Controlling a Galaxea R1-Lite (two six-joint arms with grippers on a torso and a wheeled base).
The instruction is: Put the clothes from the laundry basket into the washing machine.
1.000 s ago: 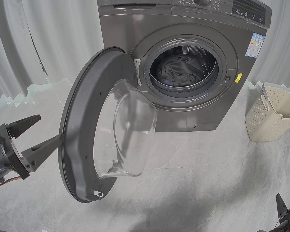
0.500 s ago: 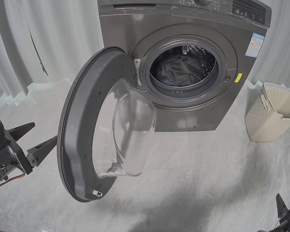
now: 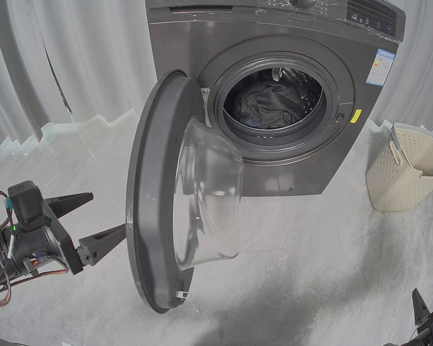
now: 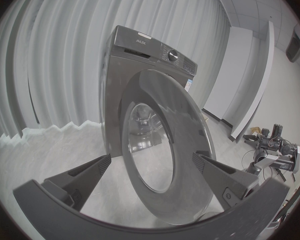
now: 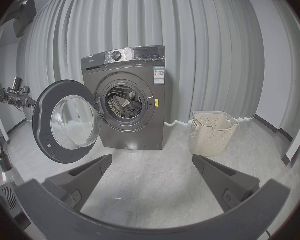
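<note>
**Left claw at the washer door, door half shut**

The left claw (image 3: 108, 211) hangs low with its two fingers spread wide and nothing between them. The tip of its lower finger (image 3: 106, 239) appears to touch the outer face of the round grey door (image 3: 154, 193), directly ahead of the claw. The door stands about edge-on to the machine, with its clear glass bowl (image 3: 209, 193) bulging away from the claw.

Beyond the door, farther from the claw, is the washing machine (image 3: 274, 20). Its round opening is uncovered, and dark clothes (image 3: 264, 104) lie heaped inside the drum. Farther still, past the machine's far side, a cream laundry basket (image 3: 409, 174) stands on the floor (image 3: 298, 255). From the right wrist view the basket looks empty.

The right claw (image 5: 151, 158) is also spread and holds nothing. It sits low and well apart from the door, facing the machine and the basket.

With the clothes apparently all loaded, the step in hand seems to be pushing the door shut. To do this well, the finger should press flat on the solid rim, not on the glass. It should follow the door's arc around the hinge so the tip does not slide off. A firm final push is likely needed for the latch to catch.
</note>
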